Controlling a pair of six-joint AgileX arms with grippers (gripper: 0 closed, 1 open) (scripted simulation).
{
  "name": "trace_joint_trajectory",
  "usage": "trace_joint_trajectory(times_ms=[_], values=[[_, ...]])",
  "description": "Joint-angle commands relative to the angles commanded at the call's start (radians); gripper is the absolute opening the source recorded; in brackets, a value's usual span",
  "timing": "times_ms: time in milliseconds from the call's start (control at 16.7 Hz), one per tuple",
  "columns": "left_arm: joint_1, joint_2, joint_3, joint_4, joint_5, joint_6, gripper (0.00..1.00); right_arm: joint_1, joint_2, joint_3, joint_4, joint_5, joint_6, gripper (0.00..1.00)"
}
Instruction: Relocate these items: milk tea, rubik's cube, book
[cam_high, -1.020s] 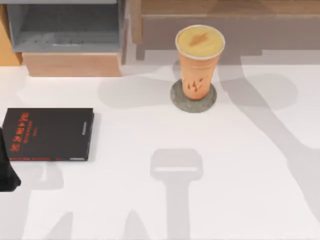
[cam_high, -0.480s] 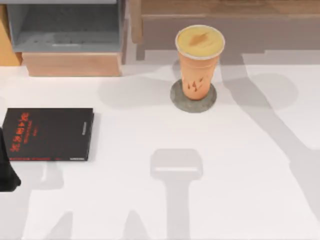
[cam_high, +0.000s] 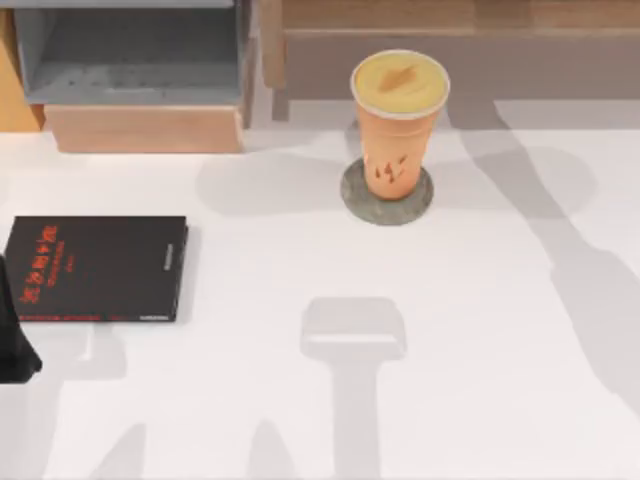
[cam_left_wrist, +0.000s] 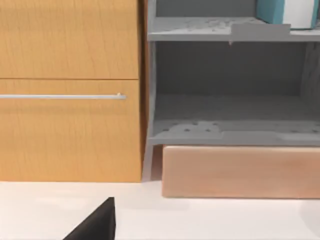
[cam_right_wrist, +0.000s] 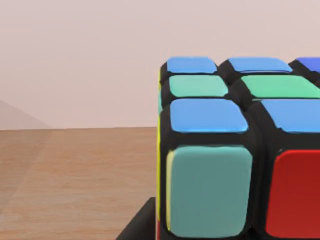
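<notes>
Milk tea (cam_high: 399, 125) stands upright on a grey coaster (cam_high: 387, 194); Rubik's cube (cam_right_wrist: 235, 150) sits on wood; both claws' states cannot be told.

Black book (cam_high: 97, 268): red lettering, seemingly unreadable.

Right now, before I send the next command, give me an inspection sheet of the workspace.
Surface: white table, shadowed.
Job's things: milk tea upright on a grey coaster; rubik's cube close before the right wrist camera, above a wooden surface; black book flat at the table's left.
Clutter: teal-and-white box on the grey shelf's upper level.
Grippers: left arm at the left edge.
Cables: nothing seen.
Surroundings: wooden cabinet beside the shelf.
</notes>
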Motion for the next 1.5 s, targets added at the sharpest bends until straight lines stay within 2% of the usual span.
trace_joint_trajectory(times_ms=[240,540,1320,1500], values=[[0.000,0.000,0.000,0.000,0.000,0.000,1.00,0.024,0.113,0.144,-0.062,-0.011,0.008,0.00],[0.000,0.000,0.000,0.000,0.000,0.000,1.00,0.022,0.127,0.156,-0.081,-0.022,0.012,0.00],[0.000,0.000,0.000,0.000,0.000,0.000,1.00,0.022,0.127,0.156,-0.081,-0.022,0.012,0.98],[0.000,0.000,0.000,0.000,0.000,0.000,1.00,0.022,0.127,0.156,-0.081,-0.022,0.012,1.00]])
